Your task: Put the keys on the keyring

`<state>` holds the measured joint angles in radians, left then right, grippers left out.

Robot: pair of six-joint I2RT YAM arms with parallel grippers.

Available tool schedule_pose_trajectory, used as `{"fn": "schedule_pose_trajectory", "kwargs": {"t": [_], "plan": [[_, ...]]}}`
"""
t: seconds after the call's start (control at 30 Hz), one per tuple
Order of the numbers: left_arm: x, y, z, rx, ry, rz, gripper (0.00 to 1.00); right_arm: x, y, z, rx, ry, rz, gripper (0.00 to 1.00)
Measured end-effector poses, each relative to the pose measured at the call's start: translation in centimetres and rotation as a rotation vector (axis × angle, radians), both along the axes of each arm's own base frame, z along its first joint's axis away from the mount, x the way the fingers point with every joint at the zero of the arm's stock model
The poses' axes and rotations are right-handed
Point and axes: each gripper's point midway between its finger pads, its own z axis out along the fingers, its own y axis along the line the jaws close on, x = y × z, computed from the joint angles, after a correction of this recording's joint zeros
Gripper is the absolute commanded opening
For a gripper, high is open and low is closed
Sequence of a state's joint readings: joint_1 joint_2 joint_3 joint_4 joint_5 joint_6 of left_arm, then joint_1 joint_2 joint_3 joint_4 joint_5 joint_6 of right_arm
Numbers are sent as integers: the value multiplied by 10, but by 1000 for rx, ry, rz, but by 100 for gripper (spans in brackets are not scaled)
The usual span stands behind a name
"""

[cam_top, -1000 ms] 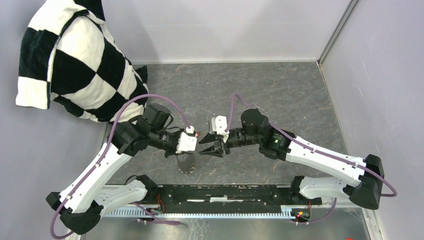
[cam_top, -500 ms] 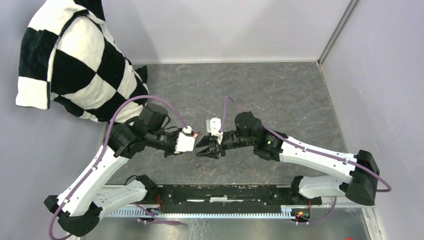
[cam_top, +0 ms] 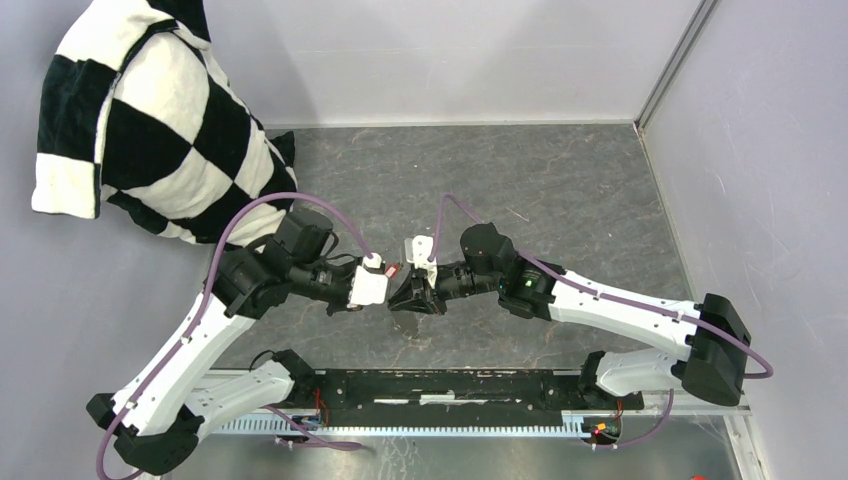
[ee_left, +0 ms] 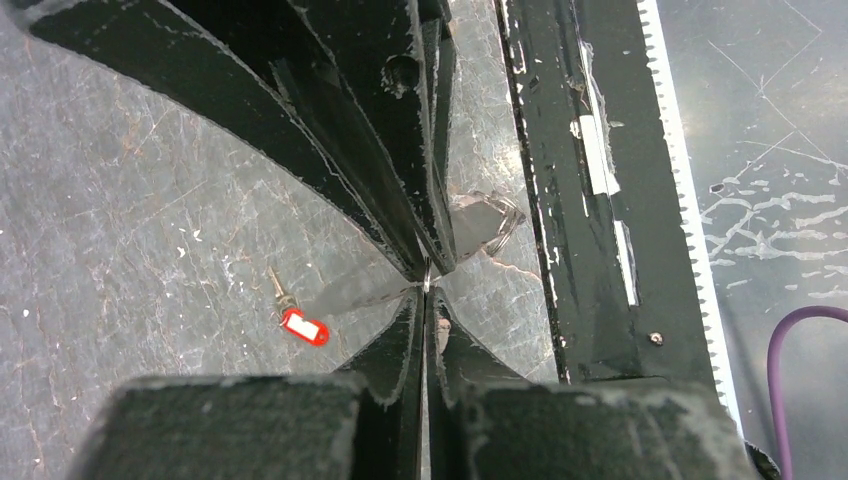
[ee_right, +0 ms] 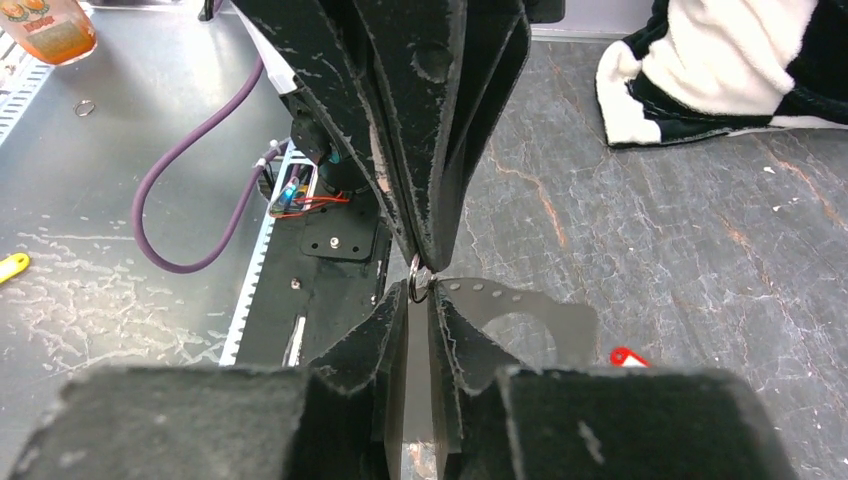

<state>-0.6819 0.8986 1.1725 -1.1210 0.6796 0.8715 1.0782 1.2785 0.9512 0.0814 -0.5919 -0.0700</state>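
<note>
- Right wrist view: the left gripper and right gripper met tip to tip, both jaws pressed shut, pinching the small keyring between them.
- They had drawn together within the last second.
- The red-tagged key lay on the table below, not yet threaded.

A black-and-white checkered cloth is seen bunched at the far left, partly resting on the grey marbled counter. A black rail is fixed along the near edge. In the right wrist view, what may be an orange bottle is cut off by the frame.
</note>
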Motion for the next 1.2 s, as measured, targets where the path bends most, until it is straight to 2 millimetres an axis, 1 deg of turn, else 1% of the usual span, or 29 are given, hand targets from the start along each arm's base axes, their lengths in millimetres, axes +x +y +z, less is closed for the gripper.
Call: {"fn": "schedule_pose_trajectory", "kwargs": {"t": [0.1,0.17,0.23,0.37,0.57,0.6,0.63,0.7,0.87,1.0,1.13,1.2], "plan": [[0,0,1,-3,-1,-2,2,0,2,1,5,10,-2,21],[0,0,0,-1,-1,0,2,0,3,-1,2,20,-3,22],[0,0,0,0,-2,0,2,1,4,-2,1,26,-4,21],[0,0,0,0,-2,1,2,1,4,-2,2,32,-5,14],[0,1,1,-1,-8,4,2,0,5,-1,6,43,-8,10],[1,1,1,0,-10,6,2,1,6,-1,7,43,-8,11],[1,2,1,0,-11,8,2,1,6,-1,8,49,-10,17],[1,3,1,4,-14,12,2,1,7,-1,7,63,-13,22],[1,3,1,3,-17,12,2,1,8,0,13,80,-22,24],[1,4,3,-4,-26,12,2,3,9,3,23,77,-32,16],[0,4,6,-14,-41,10,2,2,8,7,34,78,-33,10],[0,4,6,-16,-45,9,2,2,8,8,37,82,-32,2]]}}
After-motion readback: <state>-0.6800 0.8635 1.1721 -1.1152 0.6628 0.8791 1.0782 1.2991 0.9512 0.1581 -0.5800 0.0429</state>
